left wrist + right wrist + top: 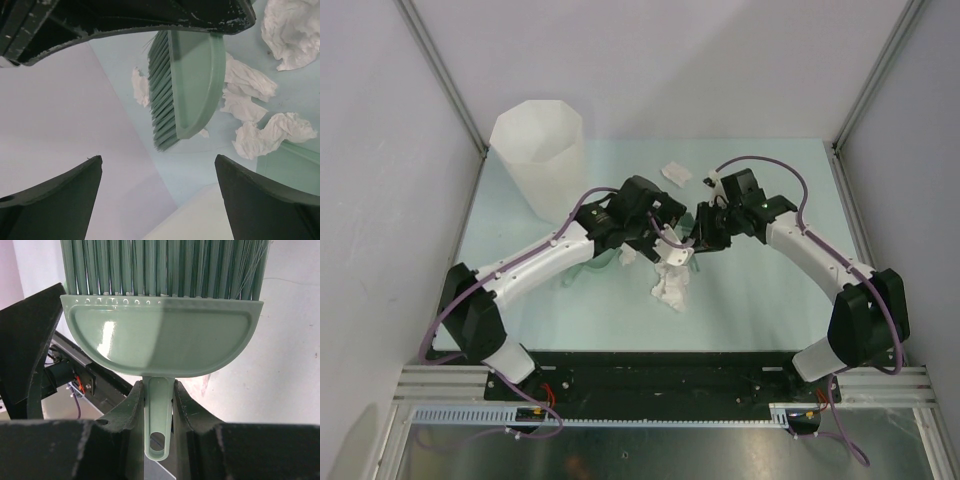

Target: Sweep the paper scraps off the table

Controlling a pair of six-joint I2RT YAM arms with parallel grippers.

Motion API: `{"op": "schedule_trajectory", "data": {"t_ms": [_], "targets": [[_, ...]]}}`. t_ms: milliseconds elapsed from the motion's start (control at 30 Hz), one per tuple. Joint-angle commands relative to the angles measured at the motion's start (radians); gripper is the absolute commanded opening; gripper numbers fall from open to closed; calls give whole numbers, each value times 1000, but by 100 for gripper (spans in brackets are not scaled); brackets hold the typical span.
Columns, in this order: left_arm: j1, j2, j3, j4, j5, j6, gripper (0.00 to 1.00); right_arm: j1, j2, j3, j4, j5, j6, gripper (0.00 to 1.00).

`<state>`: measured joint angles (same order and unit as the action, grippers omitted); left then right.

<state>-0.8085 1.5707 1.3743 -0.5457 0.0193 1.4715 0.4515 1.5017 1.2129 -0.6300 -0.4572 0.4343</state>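
Several crumpled white paper scraps (670, 288) lie mid-table on the pale green table (770, 280), and one more scrap (675, 172) sits farther back. The left wrist view shows the scraps (250, 85) beside and behind a green hand brush (190, 85). My right gripper (159, 390) is shut on the brush's handle (159, 425), bristles pointing away from it. It meets the left gripper above the pile, and in the top view sits at mid-table (705, 238). My left gripper (157, 160) stands wide open with nothing between its fingers, just left of the brush (665, 228).
A tall white faceted bin (538, 150) stands at the table's back left corner. A green plastic piece (292, 167) lies by the scraps, partly under the left arm. Grey walls close the left, right and back sides; a black rail (670, 370) runs along the front.
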Motion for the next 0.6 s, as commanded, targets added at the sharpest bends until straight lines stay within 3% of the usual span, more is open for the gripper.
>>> {"op": "schedule_trajectory", "data": {"t_ms": [0, 67, 167, 200, 333, 433, 500, 533, 567], "targets": [[-6, 11, 2, -22, 37, 47, 98, 1, 3, 22, 30, -78, -8, 0], [-8, 26, 14, -22, 66, 33, 97, 4, -6, 22, 45, -95, -2, 0], [-15, 43, 32, -22, 76, 29, 86, 0, -24, 22, 58, -112, 9, 0], [-17, 46, 34, -22, 79, 26, 72, -2, -27, 20, 58, -115, 11, 0], [-30, 52, 19, -22, 94, 6, 49, -4, -41, 20, 67, -124, 23, 0], [-34, 58, 16, -22, 79, -17, 2, -5, -49, 20, 76, -129, 24, 0], [-34, 61, 31, -22, 73, -63, 0, -13, -64, 22, 69, -117, 14, 0], [-32, 60, 35, -23, 71, -123, 0, -20, -73, 20, 64, -109, -5, 2], [-31, 58, 43, -23, 71, -163, 0, -30, -92, 22, 58, -101, -14, 25]]}}
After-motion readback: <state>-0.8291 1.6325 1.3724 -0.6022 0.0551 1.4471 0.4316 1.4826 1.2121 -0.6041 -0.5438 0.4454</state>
